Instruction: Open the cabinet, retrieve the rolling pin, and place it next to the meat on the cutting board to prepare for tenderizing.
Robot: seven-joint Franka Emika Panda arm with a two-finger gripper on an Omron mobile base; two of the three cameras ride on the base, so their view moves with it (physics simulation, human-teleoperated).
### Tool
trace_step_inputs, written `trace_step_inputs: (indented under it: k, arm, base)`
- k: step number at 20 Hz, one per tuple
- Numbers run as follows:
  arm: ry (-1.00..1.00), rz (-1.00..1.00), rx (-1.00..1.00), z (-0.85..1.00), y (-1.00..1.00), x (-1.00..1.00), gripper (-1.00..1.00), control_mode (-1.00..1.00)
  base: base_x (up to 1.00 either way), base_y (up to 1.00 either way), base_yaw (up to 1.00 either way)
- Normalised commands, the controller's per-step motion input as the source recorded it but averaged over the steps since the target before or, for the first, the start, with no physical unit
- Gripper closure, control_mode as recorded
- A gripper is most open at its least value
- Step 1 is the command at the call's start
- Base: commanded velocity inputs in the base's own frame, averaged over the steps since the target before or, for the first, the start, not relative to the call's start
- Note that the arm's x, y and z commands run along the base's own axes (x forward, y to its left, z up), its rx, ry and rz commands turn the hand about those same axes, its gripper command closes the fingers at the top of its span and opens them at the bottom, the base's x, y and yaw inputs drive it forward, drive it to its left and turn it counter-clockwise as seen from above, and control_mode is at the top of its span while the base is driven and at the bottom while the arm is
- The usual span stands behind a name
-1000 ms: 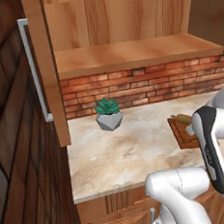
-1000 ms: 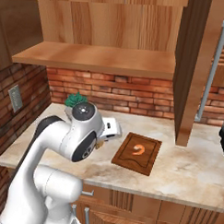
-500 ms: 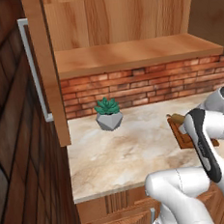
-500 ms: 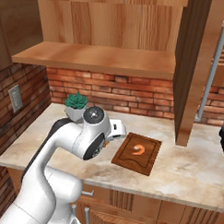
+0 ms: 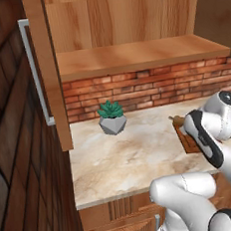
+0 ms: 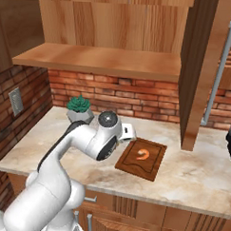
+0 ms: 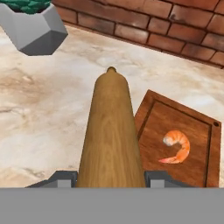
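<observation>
The gripper (image 7: pixel 112 177) clamps the rolling pin (image 7: pixel 110 131), which points toward 12 o'clock over the worktop (image 7: pixel 39 113). The cutting board (image 7: pixel 199 164), carrying the meat (image 7: pixel 177 146), lies at 3 o'clock.

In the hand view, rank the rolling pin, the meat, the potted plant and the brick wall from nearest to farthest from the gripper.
1. rolling pin, held in the gripper, pointing away.
2. meat, right of the pin on the cutting board.
3. potted plant, upper left on the counter.
4. brick wall, along the top, behind the counter.
</observation>
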Motion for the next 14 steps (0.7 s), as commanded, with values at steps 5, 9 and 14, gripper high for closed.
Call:
trace_step_inputs:
  k: [5,9,14]
  arm:
    - [0.0,0.0,0.0,-0.29,-0.26,0.4,1.0,-1.0]
    - [0.0,0.0,0.0,-0.34,-0.42,0.2,1.0,-1.0]
    - [0.0,0.0,0.01,-0.34,-0.34,0.14,1.0,-1.0]
  base:
    - [0.0,0.0,0.0]
    - [0.0,0.0,0.0]
    - [0.0,0.0,0.0]
